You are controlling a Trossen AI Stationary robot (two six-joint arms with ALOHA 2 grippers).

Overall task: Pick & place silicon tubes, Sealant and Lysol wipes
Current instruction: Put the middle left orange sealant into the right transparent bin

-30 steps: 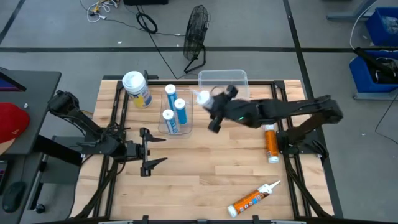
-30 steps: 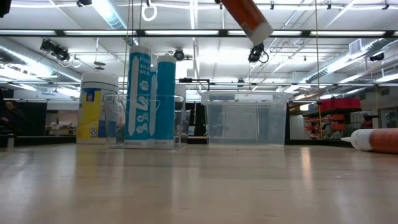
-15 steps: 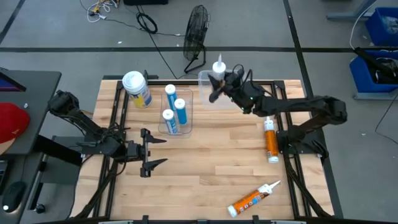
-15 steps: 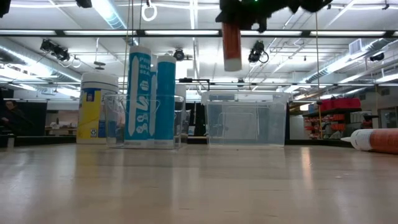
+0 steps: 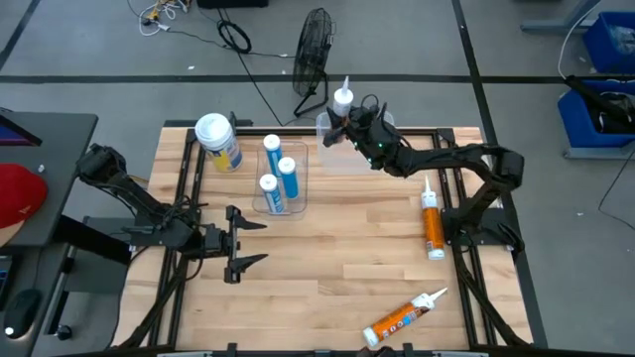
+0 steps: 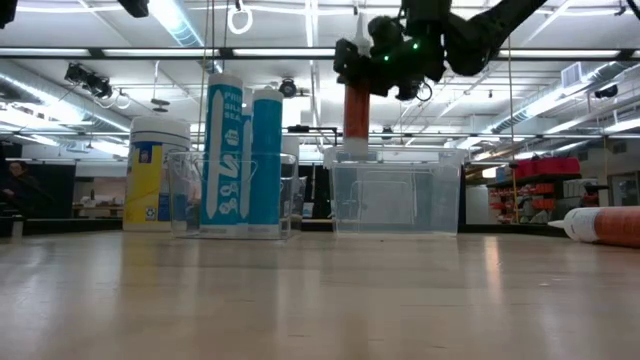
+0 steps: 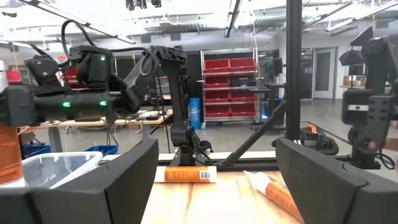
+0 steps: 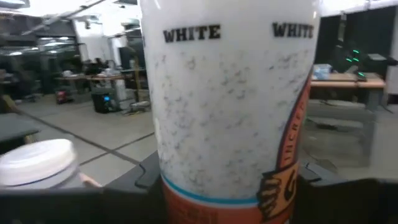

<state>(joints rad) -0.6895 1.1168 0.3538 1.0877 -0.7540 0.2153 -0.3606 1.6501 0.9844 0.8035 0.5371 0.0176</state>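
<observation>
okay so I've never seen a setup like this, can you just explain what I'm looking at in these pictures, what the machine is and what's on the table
It is a robot with two dark arms at a wooden table, each ending in a two-finger pincer. One picture looks straight down from above, one looks level across the tabletop, and two come from cameras on the arms' wrists.

The right pincer holds an orange-and-white sealant tube upright above an empty clear bin at the far edge. The left pincer waits open near the left front.

A second clear bin holds three blue tubes. Beside it stands a canister of Lysol wipes with a white lid. Two more orange tubes lie flat: one on the right, one near the front.
</observation>
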